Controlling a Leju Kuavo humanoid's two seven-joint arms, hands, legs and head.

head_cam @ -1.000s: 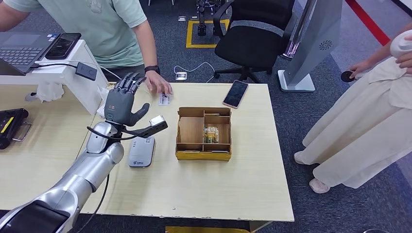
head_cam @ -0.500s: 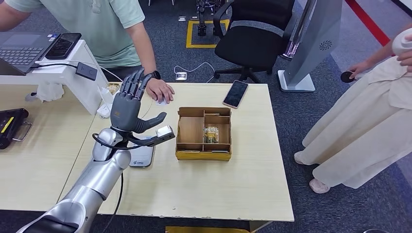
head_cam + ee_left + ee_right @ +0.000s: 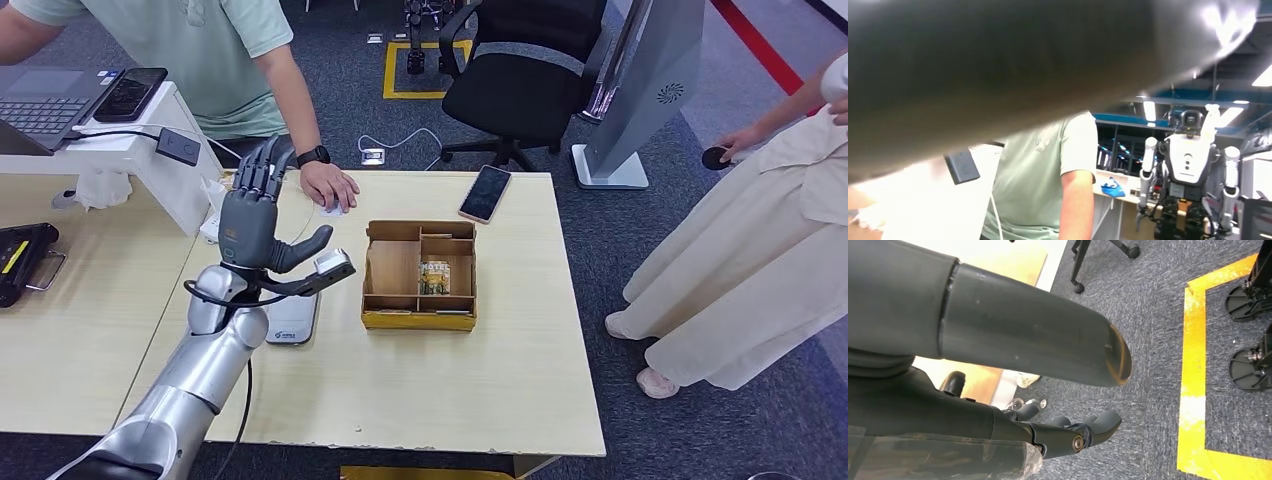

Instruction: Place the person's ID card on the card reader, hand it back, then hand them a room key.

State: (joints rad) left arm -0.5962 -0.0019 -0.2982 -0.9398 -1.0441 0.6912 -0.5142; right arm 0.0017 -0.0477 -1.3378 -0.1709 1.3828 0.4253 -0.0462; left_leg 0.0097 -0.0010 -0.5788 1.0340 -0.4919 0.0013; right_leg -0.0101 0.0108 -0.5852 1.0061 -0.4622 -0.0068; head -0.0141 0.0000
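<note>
Hovering with fingers spread and empty, the left hand sits left of the ID card, which lies up-right under the person's hand on the surface.

- A dark blurred hand lies close to the lens, across much of the frame.
- Beyond it, a person in a pale green shirt, one bare arm hanging.
- A small dark box on a white surface.
- Farther off, a white robot stands under ceiling lights.
- A blue cloth lies on a counter.
</note>
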